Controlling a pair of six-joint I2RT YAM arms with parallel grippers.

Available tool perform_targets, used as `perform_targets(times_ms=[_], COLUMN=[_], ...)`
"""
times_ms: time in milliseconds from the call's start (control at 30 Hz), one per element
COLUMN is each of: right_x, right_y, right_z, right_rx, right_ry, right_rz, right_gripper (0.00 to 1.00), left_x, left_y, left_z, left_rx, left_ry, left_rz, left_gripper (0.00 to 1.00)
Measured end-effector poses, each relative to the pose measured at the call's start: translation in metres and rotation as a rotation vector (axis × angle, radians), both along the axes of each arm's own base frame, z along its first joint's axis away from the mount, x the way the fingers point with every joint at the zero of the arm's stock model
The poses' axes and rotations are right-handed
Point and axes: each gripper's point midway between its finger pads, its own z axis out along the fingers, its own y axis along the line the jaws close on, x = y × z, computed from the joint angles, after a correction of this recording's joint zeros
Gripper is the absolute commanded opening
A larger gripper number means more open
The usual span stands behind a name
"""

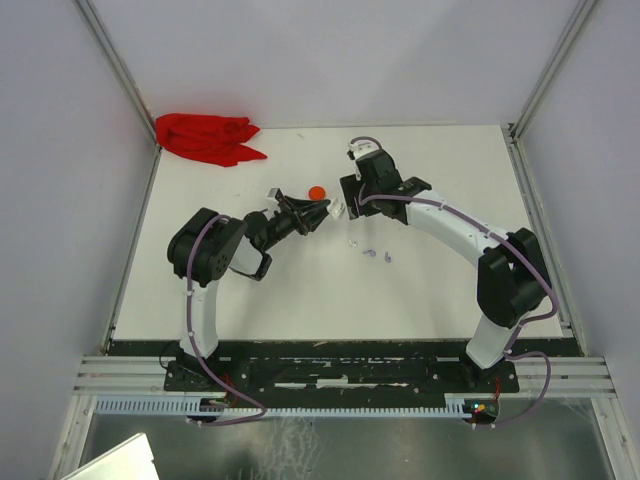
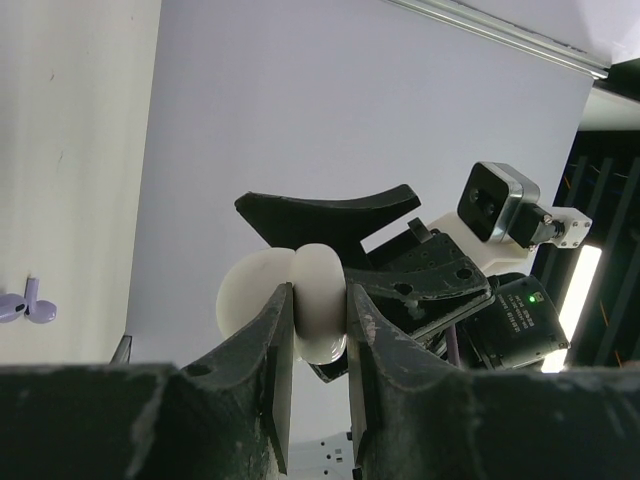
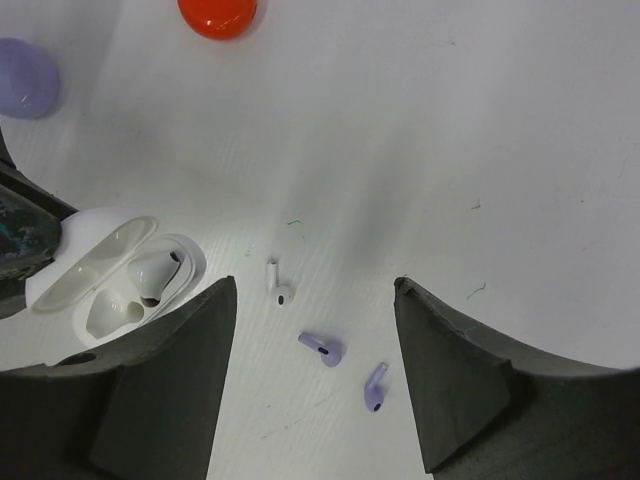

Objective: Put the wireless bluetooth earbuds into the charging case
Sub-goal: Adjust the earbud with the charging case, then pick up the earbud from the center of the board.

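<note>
The left fingers [image 2: 270, 370] are clamped on the small white glossy charging case [image 3: 100, 268], pinching its body from both sides and holding it above the white counter [image 1: 450, 290], about the middle of it and a little toward the far edge. The lid of the case is swung open. One well looks to hold a whitish earbud [image 3: 155, 272]; the other well appears empty.

The right fingers [image 3: 165, 390] stand wide apart and grip nothing. They hang over the loose earbuds, with the case just to their side.

A tiny whitish stemmed earbud [image 3: 278, 285] lies flat on the counter beside the case, between the two right fingertips and closer to the one on the case side. Its long axis runs roughly along the fingers' reach, stem toward the counter's far edge and head toward the near one. It therefore lies across the line on which the fingers close. Two small purple stemmed earbuds [image 3: 322, 347] lie near it, apart from each other and deeper in the gap between the fingers.

The right arm is plainly the nearer one, and the left is taken up with the case. In my judgement the next move is a short drop and a slight shift toward the case, so that the whitish earbud sits centred before the pinch.

A round red disc [image 3: 218, 12] and a round purple disc [image 3: 22, 78] lie beyond the fingertips. A crumpled red cloth [image 1: 205, 137] sits at the far left corner.
</note>
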Motion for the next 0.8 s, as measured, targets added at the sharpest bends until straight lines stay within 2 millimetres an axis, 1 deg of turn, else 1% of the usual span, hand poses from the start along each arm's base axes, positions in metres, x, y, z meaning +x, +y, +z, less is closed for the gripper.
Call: perform_targets(times_ms=[100, 200, 333, 500, 633, 800], right_x=[0.001, -0.002, -0.015, -0.033, -0.038, -0.045], right_y=[-0.001, -0.004, -0.008, -0.008, -0.006, -0.003], right_z=[0.0, -0.006, -0.026, -0.056, -0.069, -0.094], right_rx=[-0.001, -0.014, -0.034, -0.045, -0.06, -0.104], right_ry=[-0.001, 0.011, 0.063, 0.154, 0.185, 0.231], right_rz=[-0.002, 0.003, 0.026, 0.062, 0.078, 0.093], right_gripper=[0.72, 0.71, 0.69, 0.68, 0.68, 0.68], left_x=[0.0, 0.003, 0.014, 0.025, 0.021, 0.014], left_y=[0.001, 0.003, 0.016, 0.033, 0.037, 0.04], left_z=[0.0, 0.001, 0.003, 0.002, -0.005, -0.012], left_rx=[0.0, -0.001, -0.004, 0.006, 0.028, 0.045], left_ry=[0.0, -0.003, -0.01, -0.02, -0.011, 0.002], left_rz=[0.002, 0.008, 0.046, 0.093, 0.102, 0.103], left_gripper=[0.03, 0.03, 0.03, 0.03, 0.03, 0.03])
